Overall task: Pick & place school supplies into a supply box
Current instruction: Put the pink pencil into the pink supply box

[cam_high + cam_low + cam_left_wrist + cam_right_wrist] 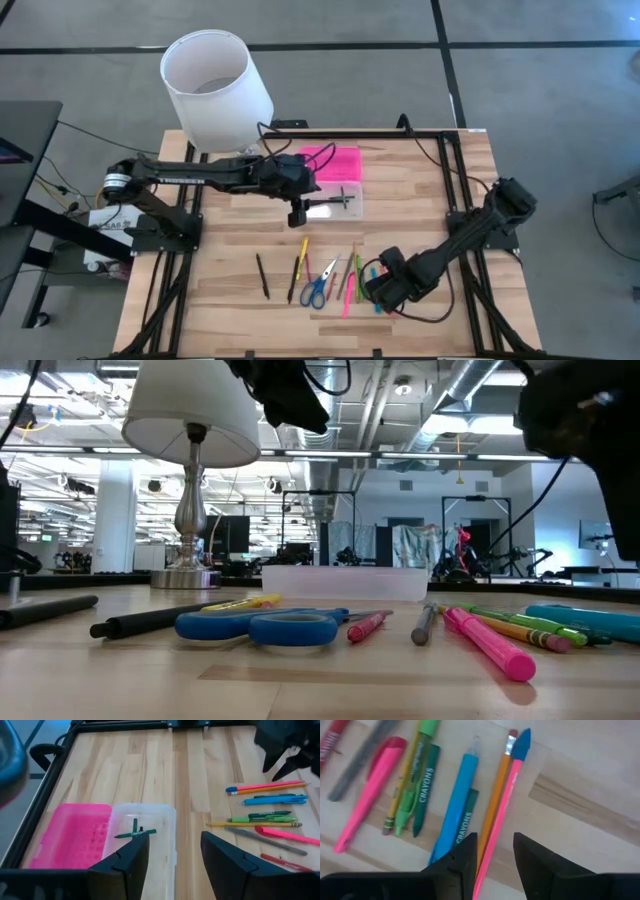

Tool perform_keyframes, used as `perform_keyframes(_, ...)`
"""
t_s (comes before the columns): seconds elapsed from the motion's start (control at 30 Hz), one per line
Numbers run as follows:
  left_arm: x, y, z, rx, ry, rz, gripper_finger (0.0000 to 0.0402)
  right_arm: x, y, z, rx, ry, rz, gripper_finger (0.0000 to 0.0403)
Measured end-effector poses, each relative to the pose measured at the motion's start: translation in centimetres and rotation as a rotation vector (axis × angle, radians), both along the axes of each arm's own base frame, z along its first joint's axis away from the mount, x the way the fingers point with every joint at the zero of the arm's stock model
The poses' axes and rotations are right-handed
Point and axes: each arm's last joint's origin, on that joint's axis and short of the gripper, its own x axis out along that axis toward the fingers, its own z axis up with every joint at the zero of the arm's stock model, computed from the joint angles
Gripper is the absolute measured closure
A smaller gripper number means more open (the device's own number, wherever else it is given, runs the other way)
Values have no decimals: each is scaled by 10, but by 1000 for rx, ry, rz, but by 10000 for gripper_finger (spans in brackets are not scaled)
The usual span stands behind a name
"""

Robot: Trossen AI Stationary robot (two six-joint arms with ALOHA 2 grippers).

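The supply box lies open mid-table: pink lid (333, 162) flat on the far side, clear base (337, 201) holding two green crayons (135, 834). My left gripper (297, 212) hovers open and empty by the base's left end (150, 835). Pens, pencils, markers and blue-handled scissors (318, 290) lie flat in a row near the table's near edge. My right gripper (378, 286) hangs open above the row's right end, its fingers on either side of a pink pencil (502, 807) and an orange pencil (497, 795), beside a blue marker (457, 800). It sits low above the table.
A white lamp (215, 90) stands at the table's far left corner, close to my left arm. A black pen (262, 275) lies apart at the row's left. Black frame rails (455, 190) run along the table's sides. Bare wood lies between the box and the row.
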Motion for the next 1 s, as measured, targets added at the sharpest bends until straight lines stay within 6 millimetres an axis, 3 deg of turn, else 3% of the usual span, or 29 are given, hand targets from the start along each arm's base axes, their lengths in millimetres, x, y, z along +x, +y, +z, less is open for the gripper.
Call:
perform_keyframes(0.3, -1, -11, -1, -16, 18, -19, 229, 4, 5, -23, -2, 84, 1, 285)
perform_keyframes(1.0, -1, -27, -1, -43, 15, -39, 229, 1, -1, -31, -39, 87, 14, 285)
